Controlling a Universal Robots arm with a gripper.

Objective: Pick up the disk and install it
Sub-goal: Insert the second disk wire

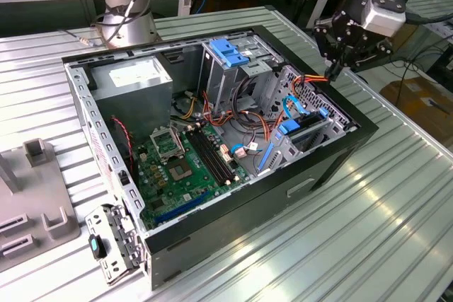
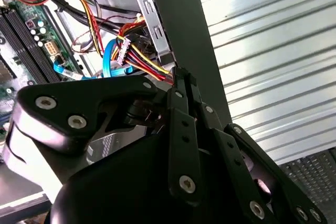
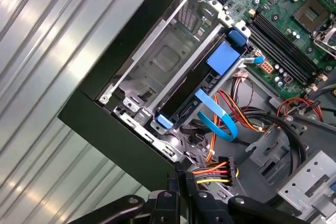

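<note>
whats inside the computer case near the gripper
The disk in its blue carrier sits in the drive bay of the computer case, beside loose cables. The disk's underside is hidden. The gripper hovers above.

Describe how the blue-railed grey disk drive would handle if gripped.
The grey metal disk in its blue plastic carrier rail looks a rigid slab: probably stiff and dense. Smooth faces may slip. Seated in the metal bay, it would likely slide, not tip.

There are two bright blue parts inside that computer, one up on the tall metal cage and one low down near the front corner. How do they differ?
The blue latch piece sits atop the tall metal cage, high and in the open; the disk, with its blue carrier, lies low in a bay beside the case's black wall. The latch piece has no cable on it; a thin blue cable curves by the disk. Both are bright blue plastic.
</note>
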